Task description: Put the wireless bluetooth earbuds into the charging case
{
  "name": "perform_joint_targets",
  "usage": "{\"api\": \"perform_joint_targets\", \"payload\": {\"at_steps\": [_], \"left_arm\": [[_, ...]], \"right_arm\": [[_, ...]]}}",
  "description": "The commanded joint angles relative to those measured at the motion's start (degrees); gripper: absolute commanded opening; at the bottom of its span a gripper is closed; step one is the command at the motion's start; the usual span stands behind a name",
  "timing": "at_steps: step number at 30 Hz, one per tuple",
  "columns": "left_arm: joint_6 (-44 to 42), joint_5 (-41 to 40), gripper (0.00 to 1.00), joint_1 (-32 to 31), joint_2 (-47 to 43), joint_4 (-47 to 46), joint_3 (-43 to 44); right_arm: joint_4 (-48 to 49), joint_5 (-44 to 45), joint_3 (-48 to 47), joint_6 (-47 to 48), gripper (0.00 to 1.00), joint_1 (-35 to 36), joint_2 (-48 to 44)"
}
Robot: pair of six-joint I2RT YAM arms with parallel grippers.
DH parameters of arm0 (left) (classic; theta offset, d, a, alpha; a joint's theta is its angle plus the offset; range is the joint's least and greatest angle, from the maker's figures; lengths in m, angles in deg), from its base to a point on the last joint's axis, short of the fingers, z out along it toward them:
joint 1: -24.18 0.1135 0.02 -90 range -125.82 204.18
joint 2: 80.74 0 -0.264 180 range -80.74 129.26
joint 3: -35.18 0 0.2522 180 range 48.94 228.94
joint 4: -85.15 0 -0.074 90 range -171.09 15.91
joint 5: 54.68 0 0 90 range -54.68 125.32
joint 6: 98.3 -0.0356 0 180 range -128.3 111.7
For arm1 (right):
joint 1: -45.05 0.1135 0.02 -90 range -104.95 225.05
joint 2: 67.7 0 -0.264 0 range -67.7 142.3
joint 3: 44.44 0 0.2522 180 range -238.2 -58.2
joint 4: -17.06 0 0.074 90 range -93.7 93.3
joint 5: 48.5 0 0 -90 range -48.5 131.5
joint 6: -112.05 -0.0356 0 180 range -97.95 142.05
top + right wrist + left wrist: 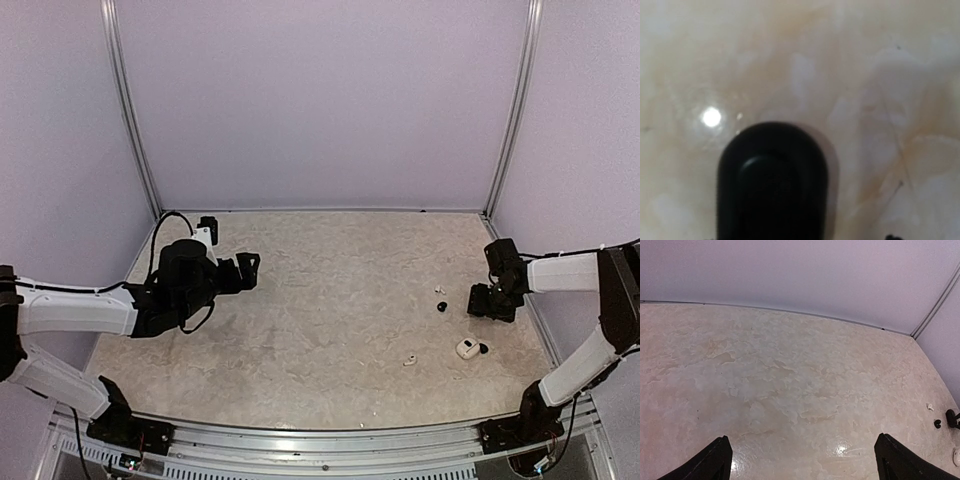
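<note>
Right gripper hangs low over the right side of the worktop, pointing down close to the right wall. From above its fingers are too small to read, and its own wrist camera barely catches them, but it is spread fairly wide and not pinching anything. Directly under that wrist camera lies a black oval case. It is blurred, fills the lower middle of the view and lies flat on the marbled surface.

Just left of the right gripper sits a black earbud. A small white earbud lies a little farther back, near the black one but apart from it. Toward the near edge, a white case lies flat with a second black earbud just beside it on its right; I cannot tell whether they touch. A second white earbud lies to the left of the white case, apart from it. All four earbuds lie loose on the worktop, outside both cases.

Left gripper is on the far side of the worktop, well apart from the earbuds and cases. It is held above the left part and points toward the middle. Its fingers are spread wide, with only bare worktop between them.
</note>
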Motion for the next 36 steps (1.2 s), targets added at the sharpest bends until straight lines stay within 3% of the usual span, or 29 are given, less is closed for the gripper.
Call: {"api": "perform_joint_targets", "payload": {"at_steps": [1,5,13,19,25,29,36], "left_arm": [[0.90,-1.53,0.99,-0.35,1.11,-0.25,1.50],[0.93,-2.42,0.99,-0.35,1.64,0.44,1.78],[0.57,-2.59,0.99,-0.35,2.32,0.47,2.22],[-1.75,2.05,0.99,-0.34,3.35,-0.51,2.71],[-8.36,11.79,0.99,-0.34,0.93,-6.75,0.01],[-15.48,19.21,0.99,-0.66,-1.50,-10.06,-1.35],[-35.43,28.00,0.98,-6.34,-8.73,-21.29,-10.88]], "right_arm": [[3.50,0.06,-0.18,0.19,0.71,-1.58,2.69],[4.28,-0.20,-0.66,0.36,0.66,-1.85,4.00],[3.87,-1.21,-1.23,1.65,0.46,-1.89,2.50],[2.97,-5.56,-2.17,3.97,0.33,-1.37,-2.43],[-0.08,-9.08,-6.67,8.17,0.30,7.09,-9.45],[0.64,-18.06,-9.66,11.64,0.32,14.33,-11.74],[-1.21,-30.05,-15.66,18.33,0.32,25.68,-11.25]]}}
